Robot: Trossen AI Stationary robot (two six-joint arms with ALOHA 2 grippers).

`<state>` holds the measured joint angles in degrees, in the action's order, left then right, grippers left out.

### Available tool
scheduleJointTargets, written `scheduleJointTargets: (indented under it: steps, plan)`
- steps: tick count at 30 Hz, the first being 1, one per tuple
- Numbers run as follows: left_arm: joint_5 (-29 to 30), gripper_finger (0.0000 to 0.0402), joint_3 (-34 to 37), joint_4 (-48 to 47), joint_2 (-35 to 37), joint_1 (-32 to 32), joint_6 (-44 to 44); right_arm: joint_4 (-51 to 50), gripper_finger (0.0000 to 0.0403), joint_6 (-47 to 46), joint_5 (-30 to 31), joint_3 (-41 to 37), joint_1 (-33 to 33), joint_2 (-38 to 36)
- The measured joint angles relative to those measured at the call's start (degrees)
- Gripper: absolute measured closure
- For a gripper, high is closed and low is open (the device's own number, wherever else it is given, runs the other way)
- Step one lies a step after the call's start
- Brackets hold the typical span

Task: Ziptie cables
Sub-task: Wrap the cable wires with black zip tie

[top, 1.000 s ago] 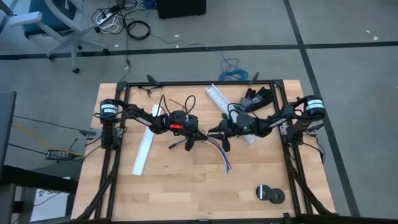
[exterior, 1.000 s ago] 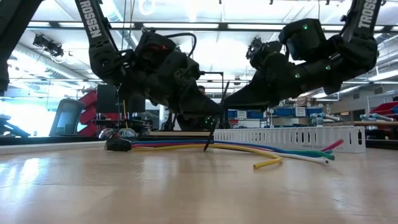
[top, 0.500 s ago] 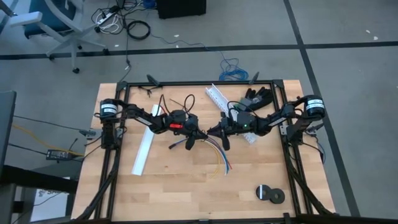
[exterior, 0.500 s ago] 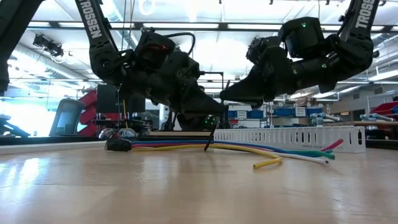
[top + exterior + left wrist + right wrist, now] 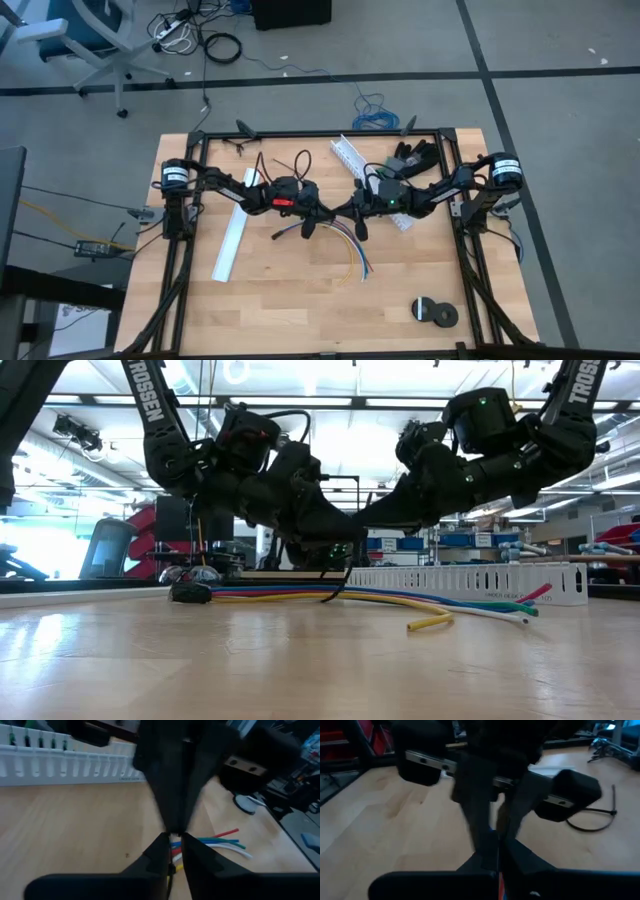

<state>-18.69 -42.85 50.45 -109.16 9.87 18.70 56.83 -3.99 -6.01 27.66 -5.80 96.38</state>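
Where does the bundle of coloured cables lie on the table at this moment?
In the high view, the cables lie near the table's middle, fanning toward the front edge from just below where the left pincer and right pincer meet.

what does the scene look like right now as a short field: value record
left gripper: mid-table above the cables, tip to tip with the right gripper, fingers slightly apart
right gripper: shut, meeting the left gripper
ziptie: thin black strip hanging between the grippers down to the cables
cables: coloured bundle flat on the table, ends fanned out
white channel: behind the cables
tape rolls: near the table's corner, untouched
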Motion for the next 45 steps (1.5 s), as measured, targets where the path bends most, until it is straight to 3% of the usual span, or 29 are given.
scheduleJointTargets:
  steps: [8, 20, 28, 34, 38, 45]
  plan:
    - [-5.0, 0.0289, 0.0, 0.6, 0.0, 0.3, 2.7, 0.0, 0.0403, 0.5, 0.9, 0.0, -0.9, 0.0]
    - [-6.9, 0.0289, 0.0, 0.0, 2.1, 0.4, 1.2, 0.2, 0.0403, 0.0, 0.6, 0.0, -1.9, 0.0]
    - [-2.0, 0.0289, 0.0, -11.6, 2.1, 2.0, 0.8, -0.1, 0.0403, -0.4, -0.9, 0.0, -1.9, 0.0]
    - [-3.0, 0.0289, 0.0, -9.3, 2.1, 2.1, 1.2, -0.1, 0.0403, -0.5, -0.9, 0.0, -1.9, 0.0]
    - [-2.7, 0.0296, 0.0, -9.1, 2.5, 2.0, 2.3, -0.1, 0.0403, -0.4, 2.5, 0.0, -1.9, 0.0]
    - [2.8, 0.0330, 0.0, -12.8, 9.0, -1.2, 0.4, 0.4, 0.0403, 2.0, 5.0, 0.0, -2.3, 0.0]
